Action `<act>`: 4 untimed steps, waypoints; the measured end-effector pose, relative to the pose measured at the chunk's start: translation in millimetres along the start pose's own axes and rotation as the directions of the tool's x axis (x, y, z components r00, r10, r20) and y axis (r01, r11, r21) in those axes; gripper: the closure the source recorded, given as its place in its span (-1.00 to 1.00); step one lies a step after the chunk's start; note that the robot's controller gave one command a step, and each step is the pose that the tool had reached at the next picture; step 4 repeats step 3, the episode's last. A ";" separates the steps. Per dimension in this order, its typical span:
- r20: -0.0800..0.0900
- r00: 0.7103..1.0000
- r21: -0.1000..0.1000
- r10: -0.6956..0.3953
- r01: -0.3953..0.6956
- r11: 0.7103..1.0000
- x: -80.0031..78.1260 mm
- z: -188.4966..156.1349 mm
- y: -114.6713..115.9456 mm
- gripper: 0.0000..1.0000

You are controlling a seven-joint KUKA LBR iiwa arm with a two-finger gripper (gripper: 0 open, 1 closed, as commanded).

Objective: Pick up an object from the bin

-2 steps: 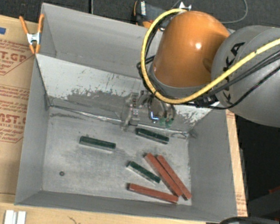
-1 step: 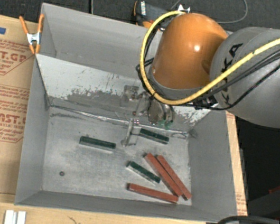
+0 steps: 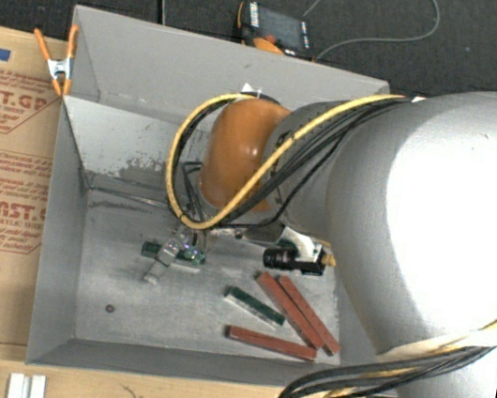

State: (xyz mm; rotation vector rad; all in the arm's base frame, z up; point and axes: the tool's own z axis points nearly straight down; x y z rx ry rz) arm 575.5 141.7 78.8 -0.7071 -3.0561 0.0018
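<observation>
My gripper reaches down under the orange wrist cover to the bin floor, left of centre. Directly beneath and touching its tip lies a small dark green stick, with the gripper's grey metal finger sticking out toward the lower left. Whether it sits between the gripper's tips is hidden. A black and white cylinder-like part of the arm is just right of the gripper. A dark green stick lies on the floor to the lower right.
Two reddish-brown sticks lie side by side at the right, and a third lies flat near the front wall. The arm and its cables cover the bin's right and back. Bare floor lies at the front left.
</observation>
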 end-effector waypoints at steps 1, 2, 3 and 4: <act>0.004 1.000 -0.003 0.000 0.000 1.000 -1.5 -3.1 0.9 1.00; 0.009 1.000 -0.006 -0.028 0.028 1.000 14.8 -72.9 -20.2 1.00; 0.013 1.000 -0.009 -0.020 0.020 1.000 -2.8 -154.9 -5.8 1.00; 0.013 1.000 -0.009 -0.020 0.020 1.000 -2.8 -154.9 -5.8 1.00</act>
